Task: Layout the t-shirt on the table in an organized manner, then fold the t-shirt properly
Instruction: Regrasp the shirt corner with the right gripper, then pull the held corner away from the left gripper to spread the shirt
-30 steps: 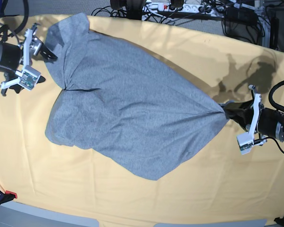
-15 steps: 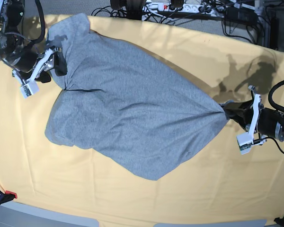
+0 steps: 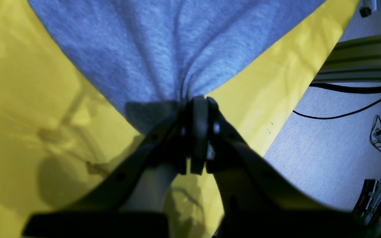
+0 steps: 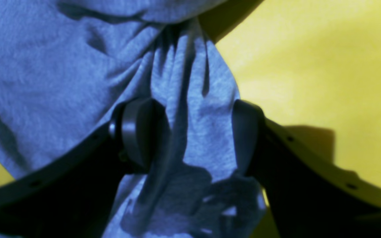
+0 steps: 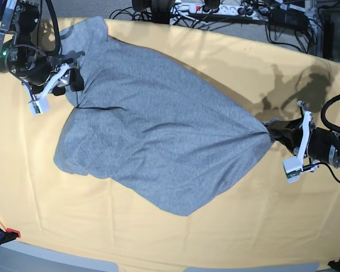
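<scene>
Here one t-shirt (image 5: pixel 153 147), left jaws clamped on it, right jaws wide.

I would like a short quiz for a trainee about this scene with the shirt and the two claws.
1. True or false: the left claw is shut on the t-shirt.
2. What lies between the fingers of the right claw? A) bare table B) grey cloth C) a cable
3. Fill in: the jaws of the right claw stand ____.

Key:
1. True; the cloth bunches at its tips.
2. B; the table shows only beside it.
3. Open; they have not yet pinched the cloth.
</scene>
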